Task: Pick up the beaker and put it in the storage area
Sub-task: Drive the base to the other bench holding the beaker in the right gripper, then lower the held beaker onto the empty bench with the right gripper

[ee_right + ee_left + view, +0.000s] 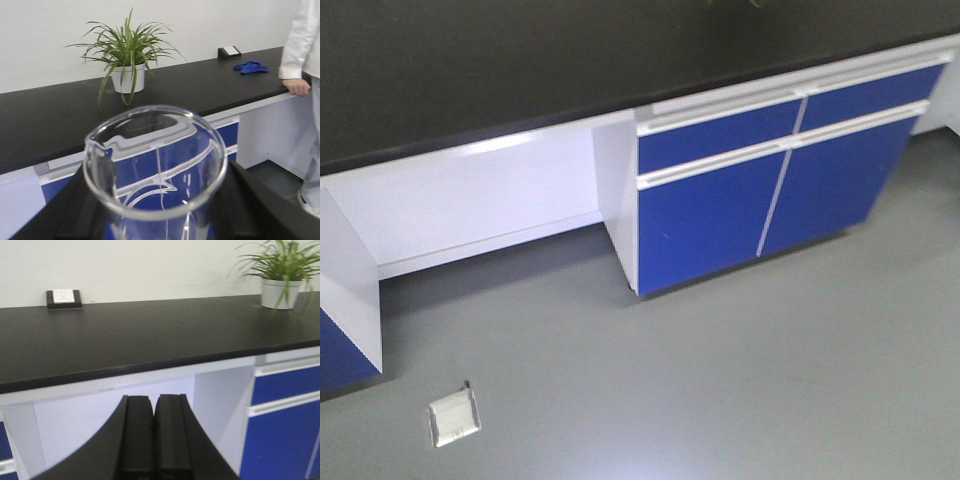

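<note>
Between the dark sides of the right gripper [157, 212] the beaker [155, 160] sits clamped, apparently upright, its mouth open toward the wrist camera. The storage area, a bare black tabletop [125, 340] with a socket box [63, 298] at its back edge, lies ahead to the left and at an angle, so I'd judge the body must first drive and turn to square up to it. The left gripper [153, 440] hangs closed and empty.

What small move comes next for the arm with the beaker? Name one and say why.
Probably hold the right gripper steady with the beaker upright while the body moves to the black benchtop, aiming at the bare stretch by the socket box. The beaker sits upright, clamped between the fingers, with blue cabinet fronts showing through the glass, so it seems short of the bench edge.
</note>
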`<state>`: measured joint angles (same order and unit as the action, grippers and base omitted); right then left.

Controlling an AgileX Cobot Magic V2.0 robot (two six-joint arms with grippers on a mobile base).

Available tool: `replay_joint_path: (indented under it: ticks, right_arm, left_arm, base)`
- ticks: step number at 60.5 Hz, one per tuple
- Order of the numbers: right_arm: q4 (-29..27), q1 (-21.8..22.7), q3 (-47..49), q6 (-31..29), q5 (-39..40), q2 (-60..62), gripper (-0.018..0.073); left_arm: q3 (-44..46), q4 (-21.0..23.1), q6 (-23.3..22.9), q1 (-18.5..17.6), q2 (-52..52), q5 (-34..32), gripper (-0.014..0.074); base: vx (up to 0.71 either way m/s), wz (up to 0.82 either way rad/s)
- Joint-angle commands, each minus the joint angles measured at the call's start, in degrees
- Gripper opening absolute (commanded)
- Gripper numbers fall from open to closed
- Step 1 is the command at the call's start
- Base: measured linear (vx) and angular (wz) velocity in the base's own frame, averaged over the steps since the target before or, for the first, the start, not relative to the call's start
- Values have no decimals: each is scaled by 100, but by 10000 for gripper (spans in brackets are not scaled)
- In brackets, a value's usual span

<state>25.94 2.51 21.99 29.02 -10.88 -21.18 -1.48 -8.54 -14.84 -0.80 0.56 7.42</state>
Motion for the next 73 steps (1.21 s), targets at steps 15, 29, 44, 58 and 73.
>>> replay_joint_path:
  ticks: [15, 29, 44, 58, 73]
  right_arm:
    - [83, 15, 166, -33, 424, -33, -3]
    - [83, 15, 166, -33, 424, -33, -3]
    - [83, 15, 166, -33, 424, -33, -3]
    - [83, 15, 166, -33, 424, -33, -3]
    - [83, 15, 166, -32, 414, -33, -3]
  left_arm:
    - [-125, 32, -33, -43, 104, -458, -8]
    - [-125, 32, -33, -43, 104, -458, -8]
    - [-125, 32, -33, -43, 104, -458, -8]
    - [-125, 32, -33, -43, 104, -458, -8]
    - [-125, 32, -33, -43, 104, -458, -8]
  base:
    - [44, 36]
    - [40, 41]
    - [36, 35]
    - [31, 28]
    - [26, 22]
